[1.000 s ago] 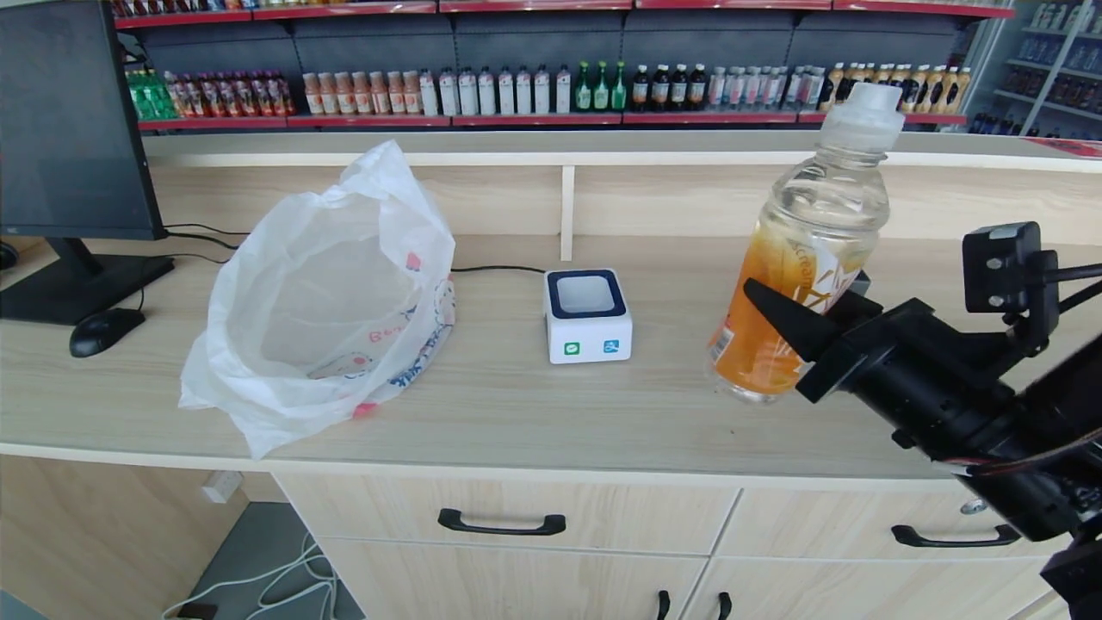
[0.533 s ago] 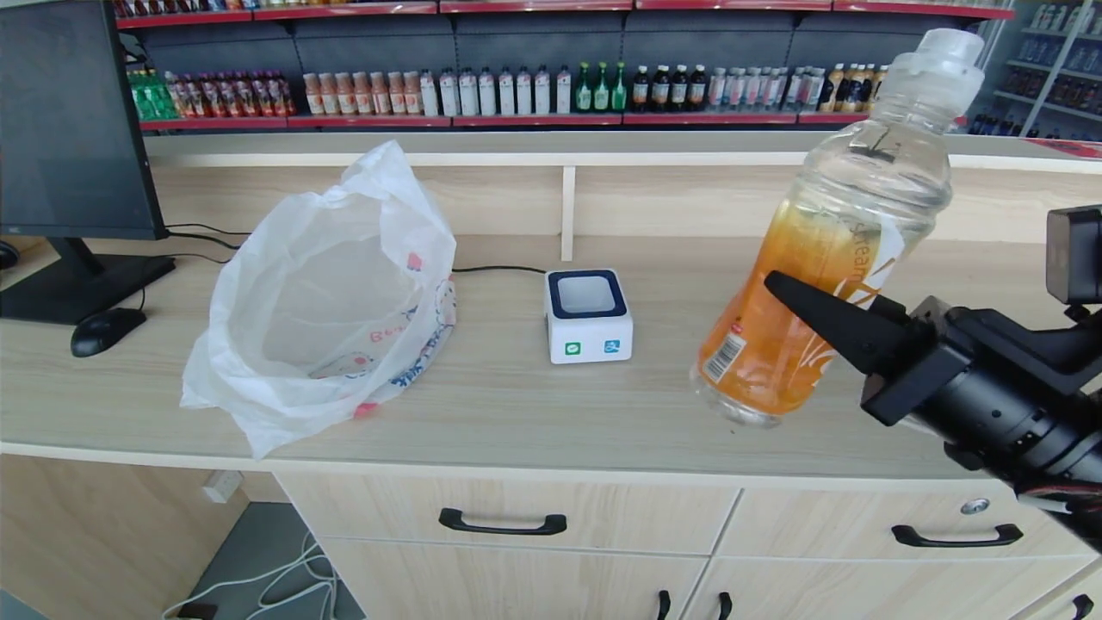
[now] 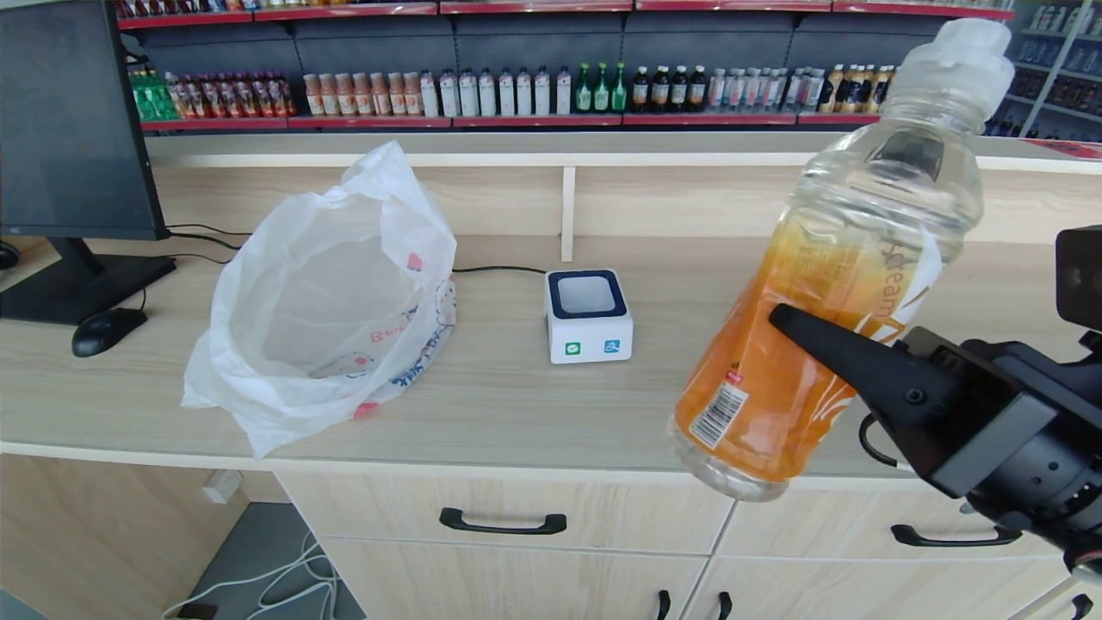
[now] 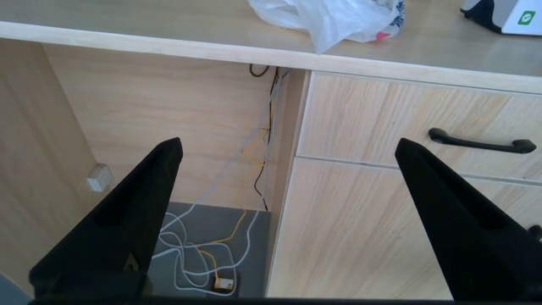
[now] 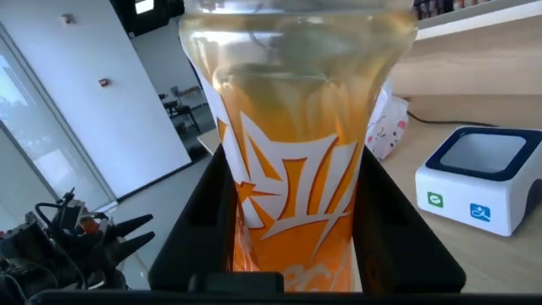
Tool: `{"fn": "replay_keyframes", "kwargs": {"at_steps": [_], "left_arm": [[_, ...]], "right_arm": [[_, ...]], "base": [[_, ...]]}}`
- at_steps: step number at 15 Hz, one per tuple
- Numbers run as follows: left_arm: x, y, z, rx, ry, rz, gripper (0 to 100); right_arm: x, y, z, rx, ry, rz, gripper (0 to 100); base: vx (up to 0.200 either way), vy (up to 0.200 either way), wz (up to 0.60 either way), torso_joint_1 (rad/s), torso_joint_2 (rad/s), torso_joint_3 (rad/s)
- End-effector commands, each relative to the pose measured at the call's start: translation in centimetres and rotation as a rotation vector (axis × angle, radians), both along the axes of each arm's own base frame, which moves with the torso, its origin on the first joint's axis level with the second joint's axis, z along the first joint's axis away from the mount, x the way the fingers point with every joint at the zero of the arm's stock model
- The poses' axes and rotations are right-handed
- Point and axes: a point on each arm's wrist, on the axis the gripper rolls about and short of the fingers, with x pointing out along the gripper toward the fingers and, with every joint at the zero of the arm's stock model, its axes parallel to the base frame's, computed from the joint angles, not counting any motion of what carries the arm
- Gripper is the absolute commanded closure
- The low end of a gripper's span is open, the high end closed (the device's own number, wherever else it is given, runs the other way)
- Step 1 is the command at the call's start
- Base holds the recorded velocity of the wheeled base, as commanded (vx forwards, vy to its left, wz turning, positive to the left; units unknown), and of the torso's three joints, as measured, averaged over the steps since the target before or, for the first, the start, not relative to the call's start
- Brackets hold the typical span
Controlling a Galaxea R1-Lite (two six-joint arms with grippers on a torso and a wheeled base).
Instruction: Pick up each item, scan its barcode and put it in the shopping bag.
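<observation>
A clear bottle of orange drink (image 3: 826,284) with a white cap hangs tilted above the counter's front right, its barcode facing front-left. My right gripper (image 3: 848,344) is shut on its middle; in the right wrist view the bottle (image 5: 292,169) sits between the black fingers (image 5: 203,229). The white scanner box (image 3: 588,316) with a dark-rimmed window stands mid-counter, also the scanner (image 5: 478,178) in the right wrist view. The open white shopping bag (image 3: 327,293) lies to its left. My left gripper (image 4: 288,220) is open, in front of the counter, a little above the height of its top, with a corner of the bag (image 4: 330,21) ahead.
A monitor (image 3: 73,129) and a mouse (image 3: 105,331) sit at the counter's far left. A cable runs from the scanner along the back. Drawers with black handles (image 3: 502,522) are under the counter (image 3: 516,405). Shelves of drinks (image 3: 516,86) line the back wall.
My right gripper has lifted the bottle off the counter and brought it up and toward the camera, tilting it so the barcode shows. The bag and scanner have not moved.
</observation>
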Motion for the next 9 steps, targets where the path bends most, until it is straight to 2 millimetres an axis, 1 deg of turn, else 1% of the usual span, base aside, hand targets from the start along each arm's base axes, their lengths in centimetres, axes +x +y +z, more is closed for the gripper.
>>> {"fn": "replay_keyframes", "kwargs": {"at_steps": [1,4,6,9], "left_arm": [[0.0,0.0,0.0,0.000,-0.001,0.001,0],[0.0,0.0,0.0,0.000,-0.001,0.001,0],[0.0,0.0,0.0,0.000,-0.001,0.001,0],[0.0,0.0,0.0,0.000,-0.001,0.001,0]], "right_arm": [[-0.4,0.2,-0.2,0.006,0.025,0.026,100],[-1.5,0.6,0.1,0.066,0.097,0.114,100],[-1.8,0.8,0.2,0.081,0.120,0.146,100],[-2.7,2.1,0.2,0.086,0.142,0.233,100]], "base": [[0.000,0.000,0.00,0.000,0.00,0.000],[0.000,0.000,0.00,0.000,0.00,0.000],[0.000,0.000,0.00,0.000,0.00,0.000],[0.000,0.000,0.00,0.000,0.00,0.000]]}}
